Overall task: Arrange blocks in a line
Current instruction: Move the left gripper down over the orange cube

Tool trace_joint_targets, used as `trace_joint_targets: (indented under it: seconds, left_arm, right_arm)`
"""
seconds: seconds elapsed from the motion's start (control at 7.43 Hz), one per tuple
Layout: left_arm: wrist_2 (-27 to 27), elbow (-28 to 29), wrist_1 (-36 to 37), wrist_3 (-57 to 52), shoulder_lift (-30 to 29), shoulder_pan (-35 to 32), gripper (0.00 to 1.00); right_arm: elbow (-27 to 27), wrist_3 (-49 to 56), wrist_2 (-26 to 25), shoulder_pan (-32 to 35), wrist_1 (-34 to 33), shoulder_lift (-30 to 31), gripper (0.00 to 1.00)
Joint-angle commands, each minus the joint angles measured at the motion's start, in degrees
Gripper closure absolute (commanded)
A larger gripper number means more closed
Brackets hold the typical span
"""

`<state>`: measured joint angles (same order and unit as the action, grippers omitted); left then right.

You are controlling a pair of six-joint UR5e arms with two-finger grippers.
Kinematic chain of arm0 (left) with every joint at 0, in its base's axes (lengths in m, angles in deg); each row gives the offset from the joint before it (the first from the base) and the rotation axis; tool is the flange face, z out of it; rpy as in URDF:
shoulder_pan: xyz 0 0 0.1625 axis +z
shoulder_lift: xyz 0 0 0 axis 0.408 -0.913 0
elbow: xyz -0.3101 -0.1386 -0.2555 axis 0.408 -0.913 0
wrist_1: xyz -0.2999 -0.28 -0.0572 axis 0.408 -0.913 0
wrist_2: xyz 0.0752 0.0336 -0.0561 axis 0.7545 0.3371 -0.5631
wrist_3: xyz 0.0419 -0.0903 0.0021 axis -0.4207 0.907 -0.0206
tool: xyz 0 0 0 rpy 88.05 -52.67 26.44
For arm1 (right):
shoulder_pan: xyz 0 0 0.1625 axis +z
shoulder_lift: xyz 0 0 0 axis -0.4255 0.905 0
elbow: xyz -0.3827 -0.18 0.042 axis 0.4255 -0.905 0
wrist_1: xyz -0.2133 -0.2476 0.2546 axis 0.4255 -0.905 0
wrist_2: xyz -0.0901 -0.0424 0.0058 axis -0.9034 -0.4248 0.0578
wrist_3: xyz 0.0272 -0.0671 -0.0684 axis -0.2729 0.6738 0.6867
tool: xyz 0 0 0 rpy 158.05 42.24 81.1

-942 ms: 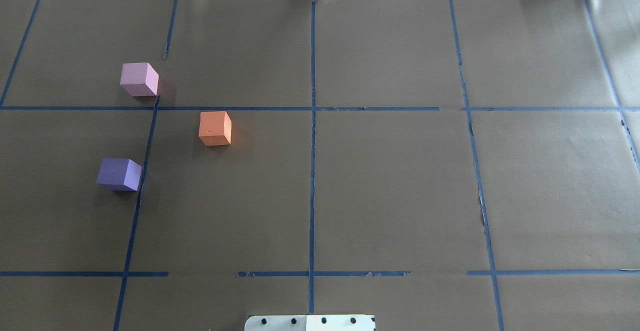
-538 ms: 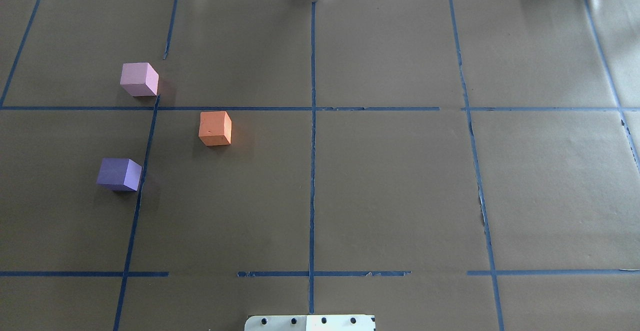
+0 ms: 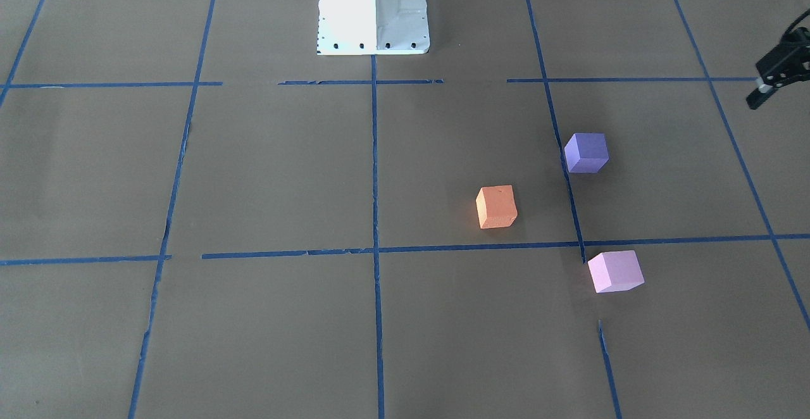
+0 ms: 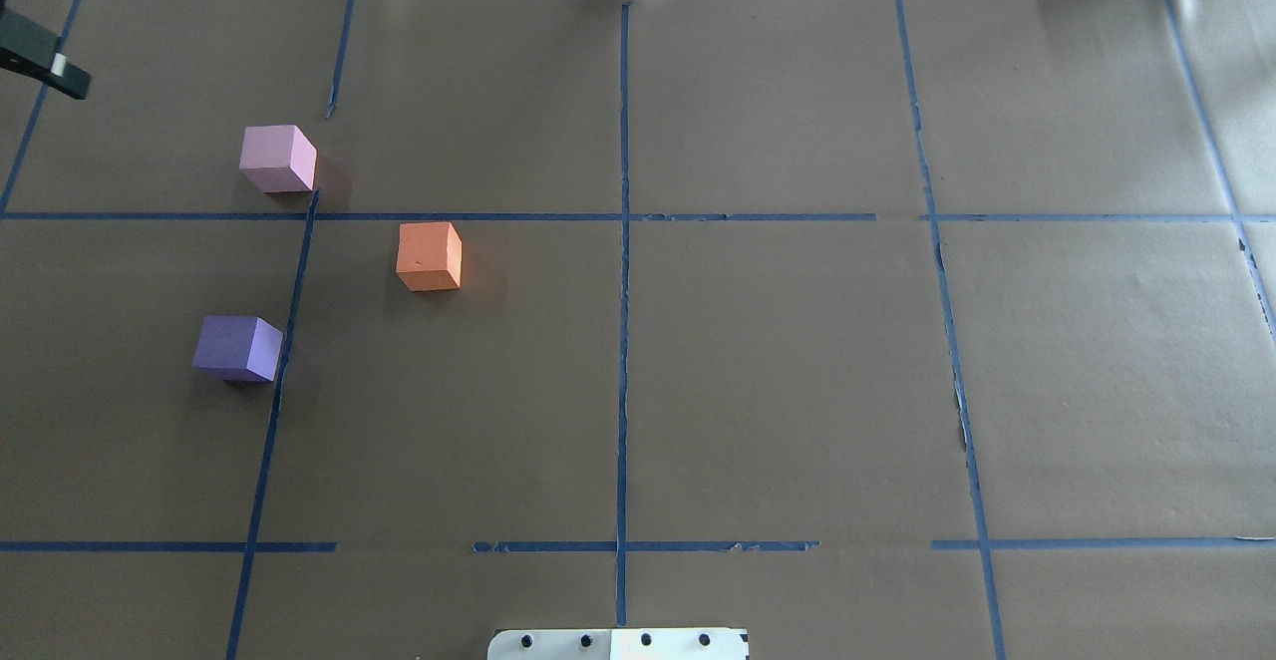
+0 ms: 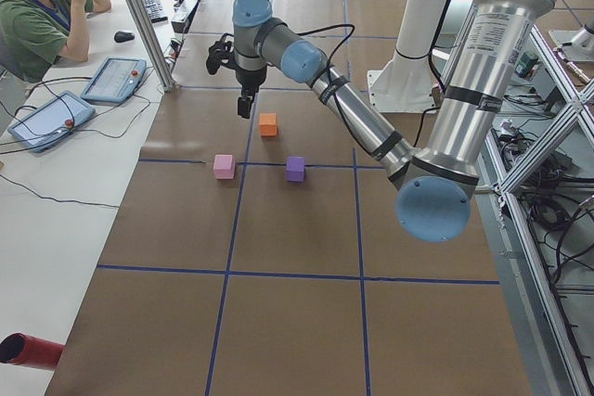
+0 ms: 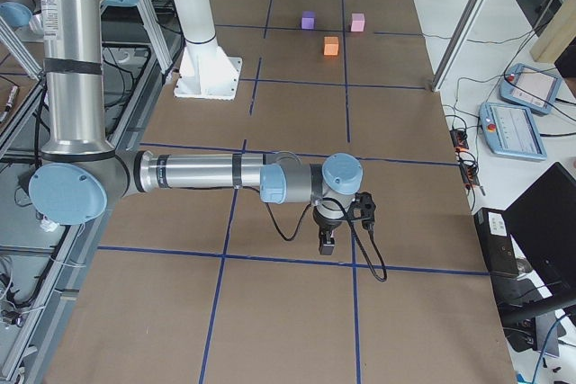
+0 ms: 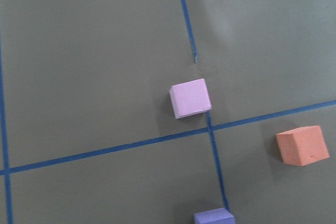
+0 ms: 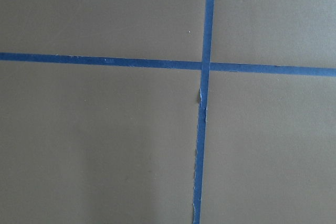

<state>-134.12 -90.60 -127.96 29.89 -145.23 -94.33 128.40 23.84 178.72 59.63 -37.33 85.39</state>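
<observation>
L gripper [image 4: 68, 80] hovering at far-left edge, partly in frame, can't tell if open/closed. Purple block [image 4: 237, 347] sitting robot-side, pink block [image 4: 277, 158] sitting farther out. Pink lying nearest L gripper, rightward + robot-ward of it. Orange block [image 4: 429, 255] sitting off-axis to right. R gripper [image 6: 328, 242] hanging well apart at opp end, grip state can't tell. Looking like L arm's job.

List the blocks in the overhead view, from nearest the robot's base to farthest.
Nearest first: violet block → orange block → pink block.
</observation>
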Motion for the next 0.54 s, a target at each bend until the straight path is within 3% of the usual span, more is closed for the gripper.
trace_joint_targets:
  seconds: [0.0, 0.27, 0.4]
  left_arm:
    - [7.8, 0.1, 0.1, 17.0, -7.6, 12.4, 0.00]
    - [16.3, 8.8, 0.1, 23.6, -14.2, 23.3, 0.00]
    - [20.0, 11.4, -0.1, 25.2, -14.8, 26.3, 0.00]
  right_arm:
    - [0.0, -0.1, 0.0, 0.0, 0.0, 0.0, 0.00]
    - [0.0, 0.0, 0.0, 0.0, 0.0, 0.0, 0.00]
    - [0.0, 0.0, 0.1, 0.0, -0.1, 0.0, 0.00]
